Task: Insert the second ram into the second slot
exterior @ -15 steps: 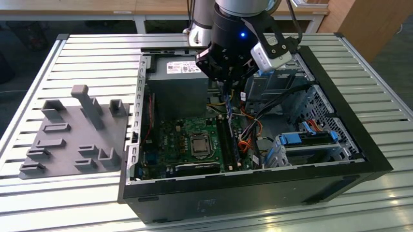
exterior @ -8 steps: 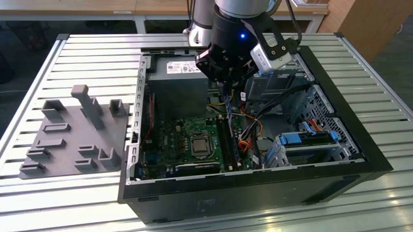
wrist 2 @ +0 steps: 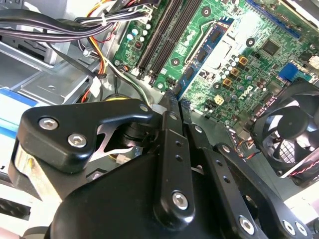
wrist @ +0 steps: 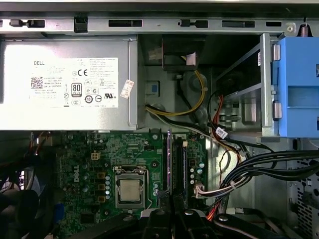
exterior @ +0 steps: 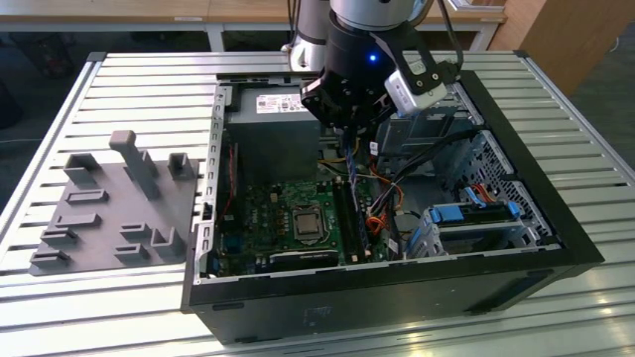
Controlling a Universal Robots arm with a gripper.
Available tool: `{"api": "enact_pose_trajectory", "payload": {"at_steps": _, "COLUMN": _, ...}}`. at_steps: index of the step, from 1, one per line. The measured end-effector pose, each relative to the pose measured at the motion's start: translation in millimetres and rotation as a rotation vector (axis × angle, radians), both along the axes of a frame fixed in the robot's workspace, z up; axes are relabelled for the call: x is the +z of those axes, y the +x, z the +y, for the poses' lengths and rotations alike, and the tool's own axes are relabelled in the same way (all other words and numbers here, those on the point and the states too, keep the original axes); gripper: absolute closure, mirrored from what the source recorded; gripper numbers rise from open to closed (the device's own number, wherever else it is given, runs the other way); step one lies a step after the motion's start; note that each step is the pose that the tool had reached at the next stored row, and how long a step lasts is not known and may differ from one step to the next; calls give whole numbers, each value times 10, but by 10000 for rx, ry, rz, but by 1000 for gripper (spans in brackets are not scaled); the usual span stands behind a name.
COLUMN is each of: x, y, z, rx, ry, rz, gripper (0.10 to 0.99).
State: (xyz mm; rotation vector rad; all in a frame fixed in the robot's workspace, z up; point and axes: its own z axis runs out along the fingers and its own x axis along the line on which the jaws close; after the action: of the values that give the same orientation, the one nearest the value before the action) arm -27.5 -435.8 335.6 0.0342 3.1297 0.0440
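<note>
**Pincer (wrist 2: 172,99) clamped on the second ram (wrist 2: 202,52) over the open computer case (exterior: 397,297)**

Nearest the lens in the second wrist view, the pincer's black fingers meet on the flat faces of the second ram. The ram is a thin blue stick running out from the fingertips almost edge-on, with dark chips showing.

The stick is judged light and stiff but fragile. The hold belongs on the flat faces near one end, clear of the contact edge. Any seating force should fall squarely, without twist.

The stick hangs above the motherboard (wrist 2: 259,74), apart from the long black memory slots (wrist 2: 159,35). These lie just beside its line and roughly parallel to it, and the stick is not seated. Whether a neighbouring slot is filled cannot be told.

Beyond lie the processor socket (wrist: 129,191), the fan (wrist 2: 289,134), the case walls and the slatted tabletop (exterior: 149,82).
</note>
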Motion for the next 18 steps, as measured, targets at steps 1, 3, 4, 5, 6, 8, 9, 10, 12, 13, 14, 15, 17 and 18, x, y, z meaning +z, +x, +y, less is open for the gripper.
{"api": "enact_pose_trajectory", "payload": {"at_steps": 1, "x": -4, "y": 0, "z": 0, "rx": 0, "ry": 0, "rz": 0, "gripper": 953}}
{"api": "enact_pose_trajectory", "payload": {"at_steps": 3, "x": -12, "y": 0, "z": -2, "rx": 0, "ry": 0, "rz": 0, "gripper": 953}}
{"api": "enact_pose_trajectory", "payload": {"at_steps": 4, "x": -16, "y": 0, "z": -3, "rx": 0, "ry": -1, "rz": 0, "gripper": 953}}
{"api": "enact_pose_trajectory", "payload": {"at_steps": 5, "x": -21, "y": 0, "z": -3, "rx": 0, "ry": 0, "rz": 0, "gripper": 953}}
{"api": "enact_pose_trajectory", "payload": {"at_steps": 6, "x": -25, "y": 0, "z": -4, "rx": 0, "ry": -1, "rz": 0, "gripper": 953}}
{"api": "enact_pose_trajectory", "payload": {"at_steps": 8, "x": -32, "y": 0, "z": -6, "rx": 0, "ry": -2, "rz": 1, "gripper": 953}}
{"api": "enact_pose_trajectory", "payload": {"at_steps": 9, "x": -35, "y": 0, "z": -6, "rx": 0, "ry": -1, "rz": 0, "gripper": 953}}
{"api": "enact_pose_trajectory", "payload": {"at_steps": 10, "x": -39, "y": 0, "z": -7, "rx": 0, "ry": -1, "rz": 1, "gripper": 953}}
{"api": "enact_pose_trajectory", "payload": {"at_steps": 12, "x": -46, "y": 0, "z": -8, "rx": 0, "ry": -1, "rz": 1, "gripper": 953}}
{"api": "enact_pose_trajectory", "payload": {"at_steps": 13, "x": -50, "y": 0, "z": -9, "rx": 0, "ry": -1, "rz": 1, "gripper": 953}}
{"api": "enact_pose_trajectory", "payload": {"at_steps": 14, "x": -53, "y": 0, "z": -9, "rx": 0, "ry": -1, "rz": 0, "gripper": 953}}
{"api": "enact_pose_trajectory", "payload": {"at_steps": 15, "x": -56, "y": 0, "z": -9, "rx": 0, "ry": 0, "rz": 0, "gripper": 953}}
{"api": "enact_pose_trajectory", "payload": {"at_steps": 17, "x": -62, "y": 0, "z": -10, "rx": 0, "ry": -1, "rz": 0, "gripper": 953}}
{"api": "enact_pose_trajectory", "payload": {"at_steps": 18, "x": -66, "y": 0, "z": -10, "rx": 0, "ry": 0, "rz": 0, "gripper": 953}}
